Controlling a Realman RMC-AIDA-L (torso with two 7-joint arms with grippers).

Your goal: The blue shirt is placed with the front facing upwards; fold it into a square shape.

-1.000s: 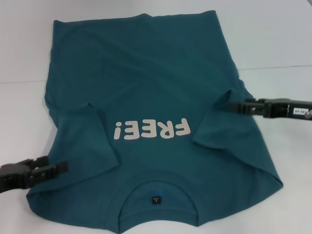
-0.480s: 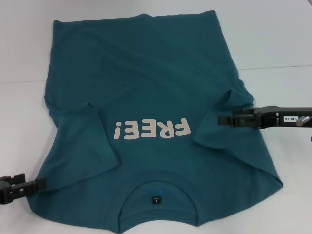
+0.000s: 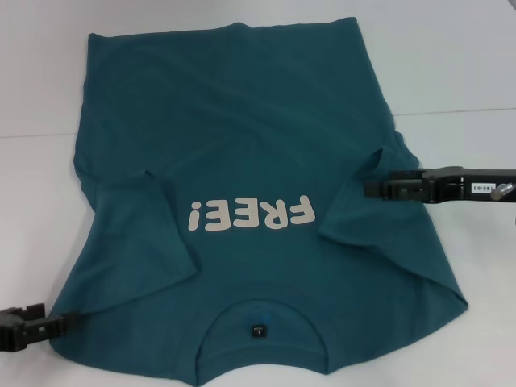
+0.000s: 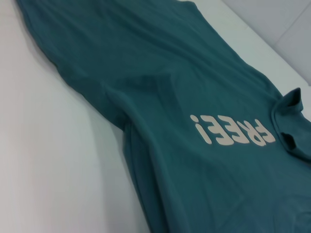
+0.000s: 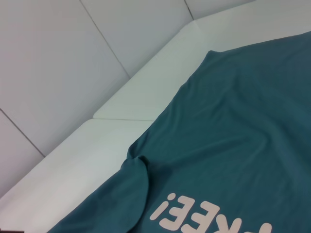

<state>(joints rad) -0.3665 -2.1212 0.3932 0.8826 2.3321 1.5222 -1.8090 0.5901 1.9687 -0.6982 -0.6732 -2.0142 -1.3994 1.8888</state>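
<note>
The left claw point(image 3: 48, 326) sits low at the near left shoulder corner of the blue shirt point(image 3: 242, 137); whether its tips are apart or together I cannot tell. The shirt lies print-up across the white desk point(image 3: 451, 64), both sleeves folded inward. The right claw point(image 3: 372, 188), tips apart, hovers over the right sleeve. Next likely comes gripping the shoulder edges to fold lengthwise.
</note>
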